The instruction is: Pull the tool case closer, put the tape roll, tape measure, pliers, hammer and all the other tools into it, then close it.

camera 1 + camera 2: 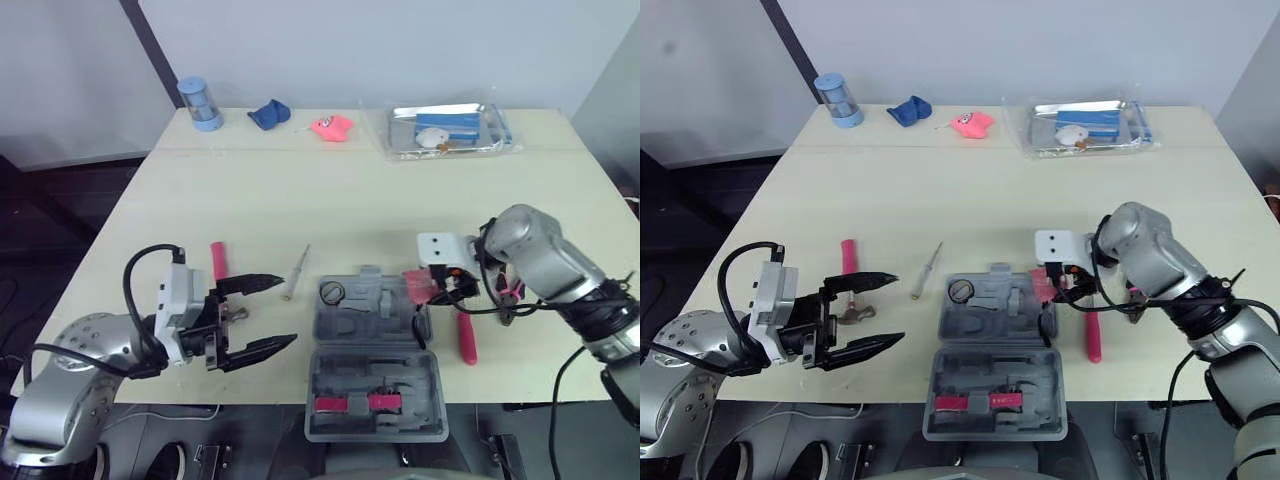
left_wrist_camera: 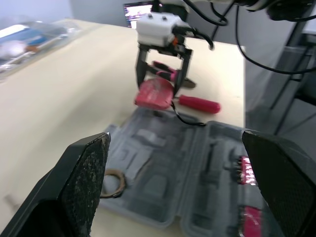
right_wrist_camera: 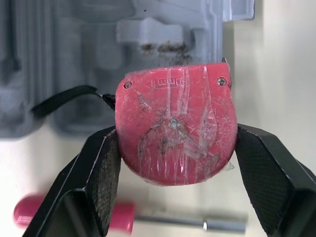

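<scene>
1. The tool case [image 1: 372, 350] lies open at the near edge of the table [image 1: 350, 190], both grey halves facing up.
2. The right gripper [image 3: 176, 153] is clenched on the red tape measure [image 3: 175, 131]. The two black fingers [image 3: 94, 177] press on its opposite sides, and the rounded body sits between them and sticks out past their tips.
3. The tape measure hangs at the right rim of the case's far half. I cannot tell if it touches the case. Its black strap [image 3: 64, 98] falls toward the case.
4. The left gripper [image 1: 265, 315] is to the left of the case, high over the table. Its fingers are spread apart with nothing between them.
5. The tape roll [image 1: 332, 292] lies inside the far half of the case, at its left corner.
6. The screwdriver [image 1: 296, 272] lies on the table just left of the case.
7. The hammer [image 1: 217, 262] lies further left of the case, behind the left gripper.
8. A red-handled driver [image 1: 465, 335] lies just right of the case.
</scene>
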Motion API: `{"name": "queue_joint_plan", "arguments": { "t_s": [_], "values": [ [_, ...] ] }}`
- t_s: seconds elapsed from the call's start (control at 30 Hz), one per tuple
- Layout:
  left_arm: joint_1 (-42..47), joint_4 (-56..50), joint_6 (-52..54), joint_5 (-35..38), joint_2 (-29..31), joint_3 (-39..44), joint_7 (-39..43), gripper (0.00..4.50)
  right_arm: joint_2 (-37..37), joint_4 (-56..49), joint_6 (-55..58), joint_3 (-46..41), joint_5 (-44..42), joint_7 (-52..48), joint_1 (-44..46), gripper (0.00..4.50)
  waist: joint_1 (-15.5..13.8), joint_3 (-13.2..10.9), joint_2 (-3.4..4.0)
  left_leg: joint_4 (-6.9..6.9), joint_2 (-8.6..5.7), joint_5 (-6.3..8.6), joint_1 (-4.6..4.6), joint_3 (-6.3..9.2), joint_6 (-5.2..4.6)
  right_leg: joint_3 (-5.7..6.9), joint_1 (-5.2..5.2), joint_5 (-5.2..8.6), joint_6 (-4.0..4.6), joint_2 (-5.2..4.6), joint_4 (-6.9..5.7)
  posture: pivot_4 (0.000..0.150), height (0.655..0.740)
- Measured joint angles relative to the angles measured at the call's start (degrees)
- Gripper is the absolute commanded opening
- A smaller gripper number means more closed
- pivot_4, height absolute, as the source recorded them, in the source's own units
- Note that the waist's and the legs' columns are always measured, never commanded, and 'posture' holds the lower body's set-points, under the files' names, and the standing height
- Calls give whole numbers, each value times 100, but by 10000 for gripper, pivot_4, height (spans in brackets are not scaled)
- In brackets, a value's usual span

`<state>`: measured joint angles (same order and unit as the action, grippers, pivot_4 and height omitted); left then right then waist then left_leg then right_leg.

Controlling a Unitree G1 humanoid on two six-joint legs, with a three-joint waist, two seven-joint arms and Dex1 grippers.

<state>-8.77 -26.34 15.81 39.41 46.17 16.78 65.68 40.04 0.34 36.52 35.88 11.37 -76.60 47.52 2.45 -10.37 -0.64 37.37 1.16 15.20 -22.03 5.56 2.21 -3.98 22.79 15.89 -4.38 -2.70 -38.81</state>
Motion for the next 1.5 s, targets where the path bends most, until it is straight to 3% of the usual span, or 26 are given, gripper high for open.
{"name": "queue_joint_plan", "arguments": {
  "t_s": [0.37,1.07,1.17,1.5],
  "values": [
    [-36,73,-33,0,17,59,140,45000,-141,23,346,496,529,-53,110,29234,9,0,0,0,-1,0,-2,3,0,4,2,0,0,0,1,1500,7400],
    [84,486,-177,-132,48,63,463,45000,-611,23,783,613,647,234,41,29234,9,0,0,-1,-1,0,-3,5,0,5,2,0,0,0,1,1500,7400],
    [84,501,-207,-163,47,57,493,45000,-617,18,805,614,644,260,38,44292,10,0,0,-1,-1,0,-2,5,0,5,2,0,0,0,1,1500,7400],
    [84,501,-217,-198,33,-26,540,45000,-442,-347,1027,579,559,184,38,44292,7,0,1,-2,-1,0,-3,6,0,6,2,0,0,0,2,1500,7400]
  ]
}}
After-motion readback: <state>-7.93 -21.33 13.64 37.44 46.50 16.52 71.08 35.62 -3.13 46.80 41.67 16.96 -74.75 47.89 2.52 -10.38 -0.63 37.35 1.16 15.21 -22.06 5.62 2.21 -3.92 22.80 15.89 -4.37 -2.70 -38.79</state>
